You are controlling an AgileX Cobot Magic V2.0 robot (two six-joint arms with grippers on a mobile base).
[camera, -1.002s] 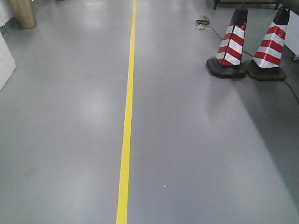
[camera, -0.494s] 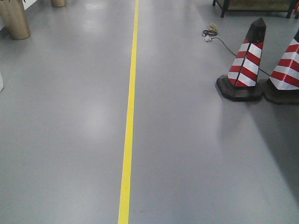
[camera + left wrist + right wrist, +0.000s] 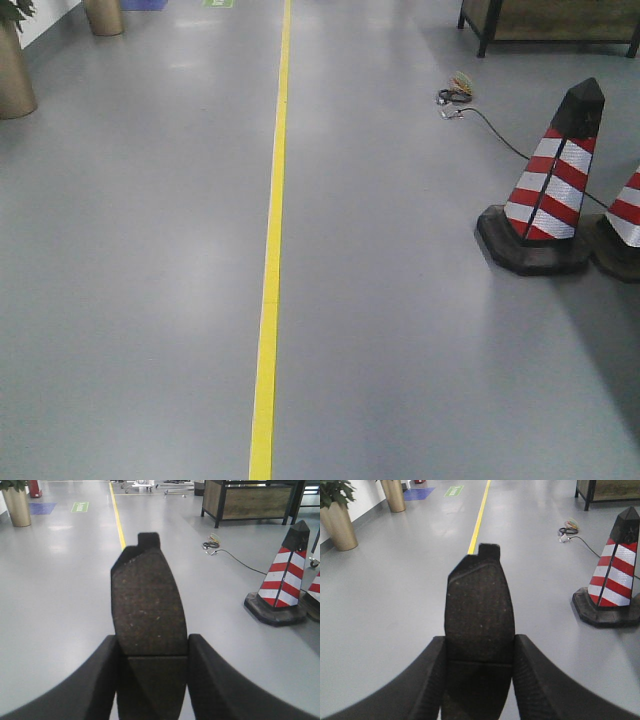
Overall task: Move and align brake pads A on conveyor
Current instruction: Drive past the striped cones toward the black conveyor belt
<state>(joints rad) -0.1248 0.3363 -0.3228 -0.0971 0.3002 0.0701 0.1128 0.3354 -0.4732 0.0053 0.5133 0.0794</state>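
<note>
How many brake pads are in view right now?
2. One pad is held in the left gripper, another pad in the right gripper. More may lie outside these views.

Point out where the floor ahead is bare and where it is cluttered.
Bare: the grey floor between the gold planters and the yellow line, and the strip from that line to the striped cones. Crowded: the right side, with both cones, a cable and a dark-framed cabinet behind.

Dark, speckled left brake pad (image 3: 149, 605) and right brake pad (image 3: 479, 611) jut forward between jaws.
</note>
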